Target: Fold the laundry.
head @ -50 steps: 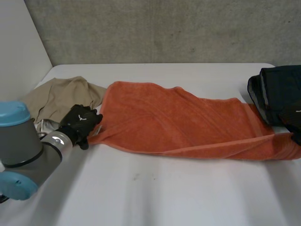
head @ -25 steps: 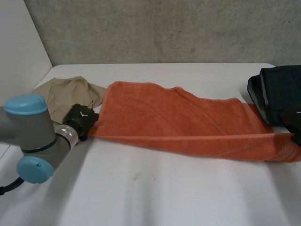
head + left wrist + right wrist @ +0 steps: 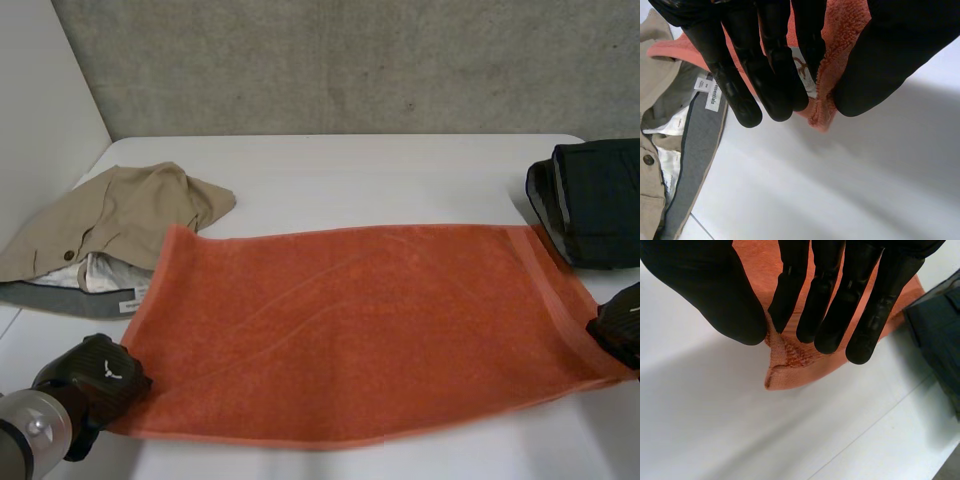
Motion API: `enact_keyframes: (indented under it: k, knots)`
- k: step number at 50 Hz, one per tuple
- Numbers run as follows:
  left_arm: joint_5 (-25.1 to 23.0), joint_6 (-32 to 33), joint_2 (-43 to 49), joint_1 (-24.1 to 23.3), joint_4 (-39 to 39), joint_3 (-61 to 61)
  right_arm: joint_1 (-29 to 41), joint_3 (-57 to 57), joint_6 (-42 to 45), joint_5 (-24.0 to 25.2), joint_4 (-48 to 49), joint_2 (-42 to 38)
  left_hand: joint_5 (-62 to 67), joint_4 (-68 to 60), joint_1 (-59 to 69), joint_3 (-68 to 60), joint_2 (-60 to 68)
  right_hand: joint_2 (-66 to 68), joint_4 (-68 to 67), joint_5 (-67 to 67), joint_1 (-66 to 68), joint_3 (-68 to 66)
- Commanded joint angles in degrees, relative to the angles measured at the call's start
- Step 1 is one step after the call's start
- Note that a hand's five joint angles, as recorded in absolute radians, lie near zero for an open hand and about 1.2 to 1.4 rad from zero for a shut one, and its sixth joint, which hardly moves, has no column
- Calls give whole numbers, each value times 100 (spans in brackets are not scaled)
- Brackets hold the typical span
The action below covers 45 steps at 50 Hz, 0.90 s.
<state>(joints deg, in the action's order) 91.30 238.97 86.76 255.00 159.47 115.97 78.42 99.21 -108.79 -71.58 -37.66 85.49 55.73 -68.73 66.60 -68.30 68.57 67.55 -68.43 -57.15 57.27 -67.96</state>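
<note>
Orange towel [image 3: 350, 320] spread flat, corners pinched in our left hand [image 3: 95, 375] and right hand [image 3: 622, 330]; next we should fold both corners across.

A white bench [image 3: 400, 165] stands against a grey concrete wall [image 3: 350, 70], with a plain white panel [image 3: 40, 120] along its left side. Crumpled beige trousers [image 3: 120, 215] with a dark button [image 3: 68, 255] lie near the bench's far left corner. Their inner waistband is a strip of grey cloth [image 3: 50, 298] that carries a small white label [image 3: 128, 305]. A dark folded garment [image 3: 595, 205] sits at the right edge, well apart from the trousers.
</note>
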Motion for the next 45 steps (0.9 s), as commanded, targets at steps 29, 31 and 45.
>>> enact_keyframes:
  k: [29, 31, 45]
  knots:
    - [889, -834, 5307, -301, 4293, -5374, 2028, -3547, -1558, -1183, 5770, -4144, 1427, -1127, 1340, -1170, 1143, 1245, -1157, -1285, 2273, -1204]
    - [881, -816, 5404, -345, 4592, -5471, 2037, -3724, -1558, -1209, 5770, -4294, 1427, -1127, 1340, -1170, 1143, 1245, -1157, -1285, 2273, -1204]
    - [564, -869, 5186, -644, 5155, -4972, 2186, -3963, -2190, -1491, 5849, -4174, -5573, 5873, -5660, 5830, -5857, -5755, 5843, 5715, -4727, 5796]
